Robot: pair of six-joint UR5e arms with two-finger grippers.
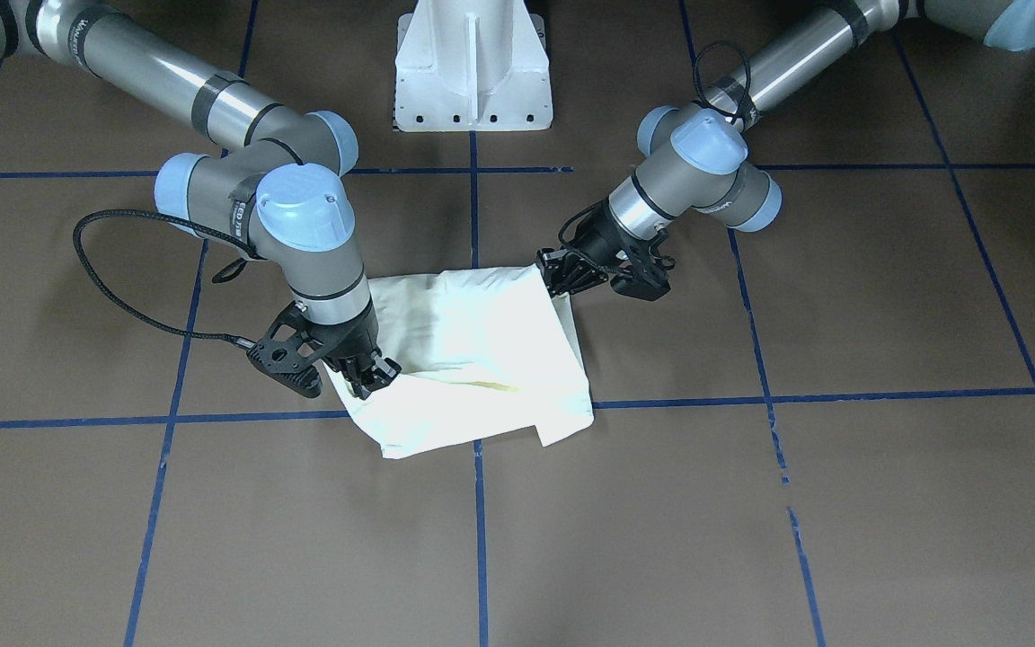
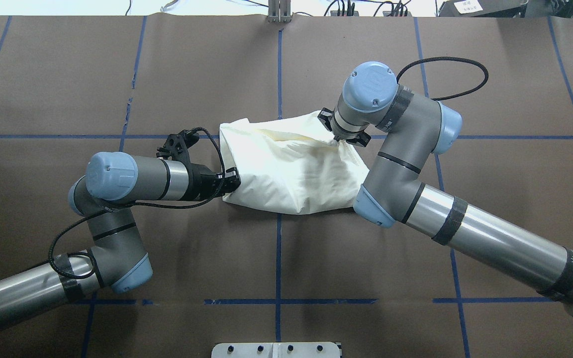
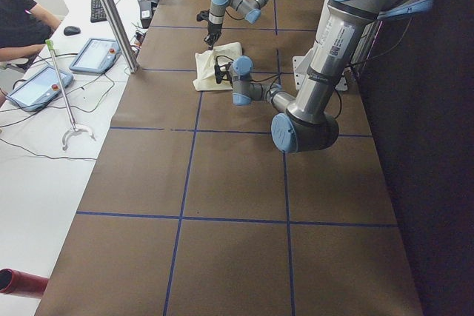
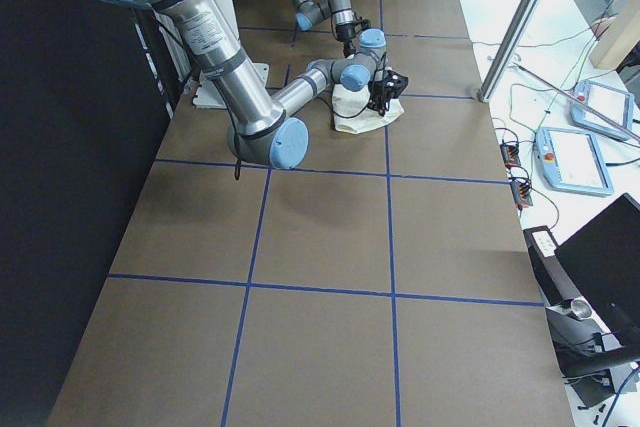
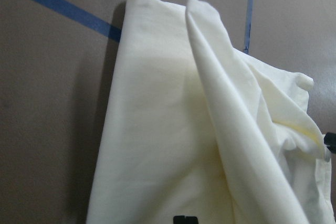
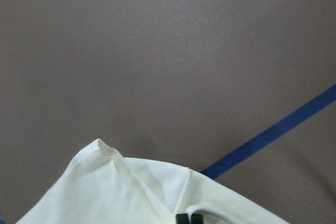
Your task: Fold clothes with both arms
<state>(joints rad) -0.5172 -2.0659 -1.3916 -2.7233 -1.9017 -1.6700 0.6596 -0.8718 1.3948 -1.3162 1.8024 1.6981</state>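
Observation:
The clothes are one cream-white shirt [image 1: 473, 350] bunched into a loose folded bundle at mid-table, plain side showing, no print visible. In the overhead view the shirt [image 2: 291, 169] lies between both arms. My left gripper [image 2: 229, 181] is shut on the bundle's edge nearest the robot's left, low over the table; the same gripper [image 1: 562, 270] shows at the shirt's corner. My right gripper [image 2: 338, 136] points down, shut on the cloth at the far right corner, which is lifted; it also shows in the front view [image 1: 365, 373]. In the right wrist view its fingertips [image 6: 189, 217] sit pressed together on fabric.
A white flanged pedestal [image 1: 473, 67] stands at the robot's base. Blue tape lines [image 1: 482, 521] grid the brown table cover. Beyond the far table edge, there are tablets [image 3: 92, 53] and a metal post [image 3: 111, 12].

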